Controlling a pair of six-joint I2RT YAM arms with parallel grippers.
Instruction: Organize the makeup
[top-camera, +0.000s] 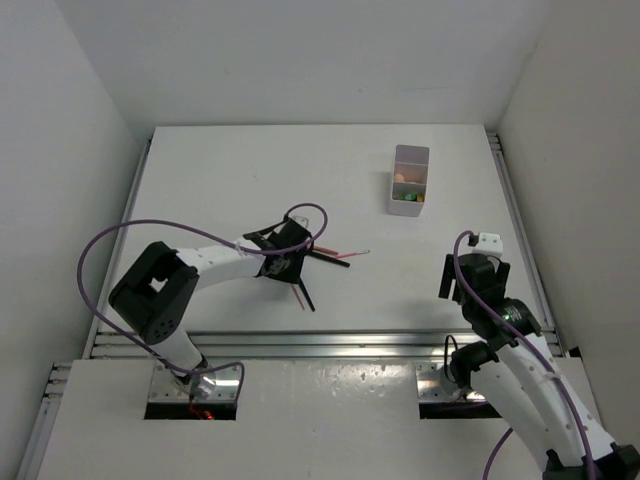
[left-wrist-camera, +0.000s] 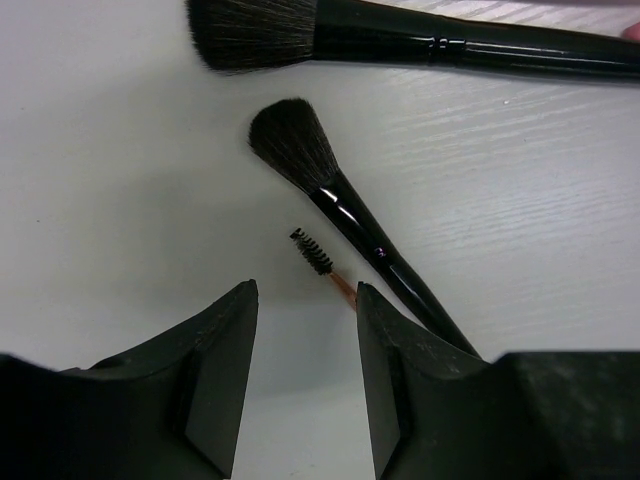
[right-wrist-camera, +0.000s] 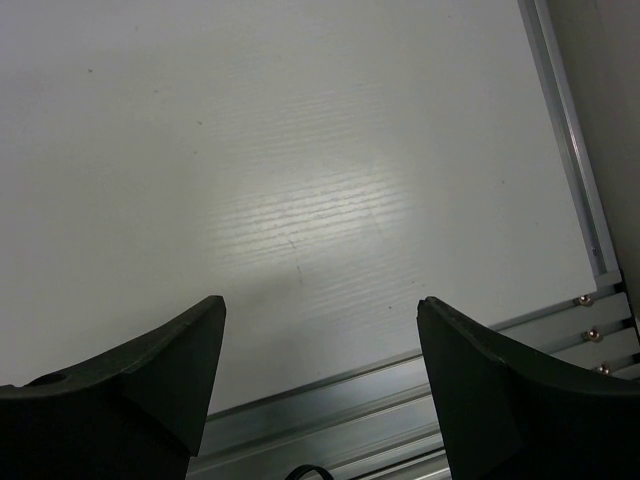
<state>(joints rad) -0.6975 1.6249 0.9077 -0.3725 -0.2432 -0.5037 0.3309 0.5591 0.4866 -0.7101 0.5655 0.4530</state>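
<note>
Out in the middle of the table (top-camera: 200, 180) the overhead view puts my left gripper (top-camera: 283, 262) down among the loose makeup, with a black-handled brush (top-camera: 303, 293) poking out toward the near edge and a thin pink pencil (top-camera: 347, 252) lying off to its right; from up there I cannot read the finger gap. My left wrist camera fills that in: the left gripper (left-wrist-camera: 305, 300) has its fingers parted with bare table between them, clamping nothing, and a spoolie-tipped pink wand (left-wrist-camera: 312, 250) lies just ahead of the tips, its shaft slipping behind the right-hand finger (left-wrist-camera: 395, 380). Beside it lies a smaller brush (left-wrist-camera: 340, 200), with a larger brush (left-wrist-camera: 400, 40) beyond, bristles pointing left. Only the overhead shows the translucent box (top-camera: 409, 152) far right, well apart from the pile, with something peach (top-camera: 400, 180) and something green (top-camera: 416, 198) inside. My right gripper (right-wrist-camera: 320, 310) hangs wide open over bare table by the metal rail (right-wrist-camera: 350, 400), holding nothing
</note>
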